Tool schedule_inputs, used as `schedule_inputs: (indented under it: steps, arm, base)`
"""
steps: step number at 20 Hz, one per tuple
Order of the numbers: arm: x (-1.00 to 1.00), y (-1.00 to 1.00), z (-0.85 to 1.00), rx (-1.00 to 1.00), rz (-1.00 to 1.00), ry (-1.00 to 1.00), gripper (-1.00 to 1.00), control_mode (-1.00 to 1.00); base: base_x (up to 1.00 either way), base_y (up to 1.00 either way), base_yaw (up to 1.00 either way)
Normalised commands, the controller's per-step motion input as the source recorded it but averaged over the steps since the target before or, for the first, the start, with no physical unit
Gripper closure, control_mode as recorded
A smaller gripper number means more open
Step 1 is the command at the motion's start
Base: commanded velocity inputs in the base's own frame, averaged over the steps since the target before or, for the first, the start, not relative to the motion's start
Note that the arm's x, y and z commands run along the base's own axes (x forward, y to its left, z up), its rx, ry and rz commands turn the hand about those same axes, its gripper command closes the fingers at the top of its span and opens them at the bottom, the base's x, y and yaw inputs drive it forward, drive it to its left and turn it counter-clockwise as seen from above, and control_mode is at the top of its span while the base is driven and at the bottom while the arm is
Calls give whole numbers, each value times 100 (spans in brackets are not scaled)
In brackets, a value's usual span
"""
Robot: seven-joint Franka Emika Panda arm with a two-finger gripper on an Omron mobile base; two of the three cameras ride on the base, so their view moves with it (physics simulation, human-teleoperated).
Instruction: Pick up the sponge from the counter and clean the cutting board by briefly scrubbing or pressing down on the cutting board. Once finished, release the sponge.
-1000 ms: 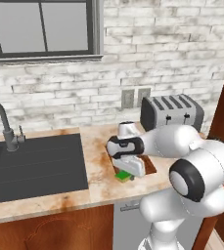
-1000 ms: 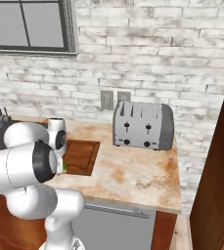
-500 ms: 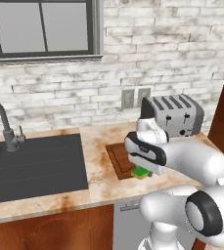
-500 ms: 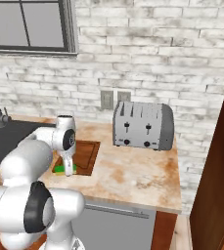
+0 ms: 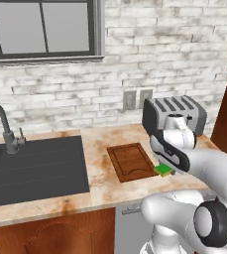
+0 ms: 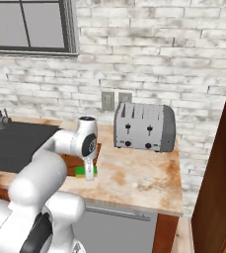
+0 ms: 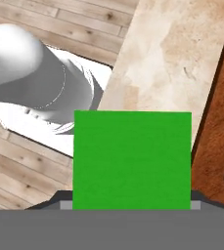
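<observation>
The cutting board (image 5: 132, 161) lies on the counter (image 5: 100, 188); at its right edge the sponge (image 5: 163, 170), half hidden by the arm, is clamped between the fingers (image 6: 89, 174). Half a second earlier it sat further left, over the board.

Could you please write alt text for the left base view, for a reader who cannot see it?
A white robot arm holds a green sponge in its gripper at the near right corner of a dark wooden cutting board on a speckled tan counter. A silver toaster stands behind against a white brick wall, and a dark sink with a faucet lies to the left.
</observation>
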Motion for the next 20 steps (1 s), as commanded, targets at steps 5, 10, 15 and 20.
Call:
schedule_inputs:
  steps: [5, 10, 15, 20]
  arm:
    - [38, -73, 0, 0, -11, 0, 100, -100]
    - [66, -62, -3, 0, -12, 3, 100, -100]
    - [45, -20, -28, 0, -5, 8, 100, -100]
    - [22, 0, -44, 0, 0, 9, 100, -100]
  base:
    - [0, 0, 0]
    - [0, 0, 0]
    - [0, 0, 0]
    - [0, 0, 0]
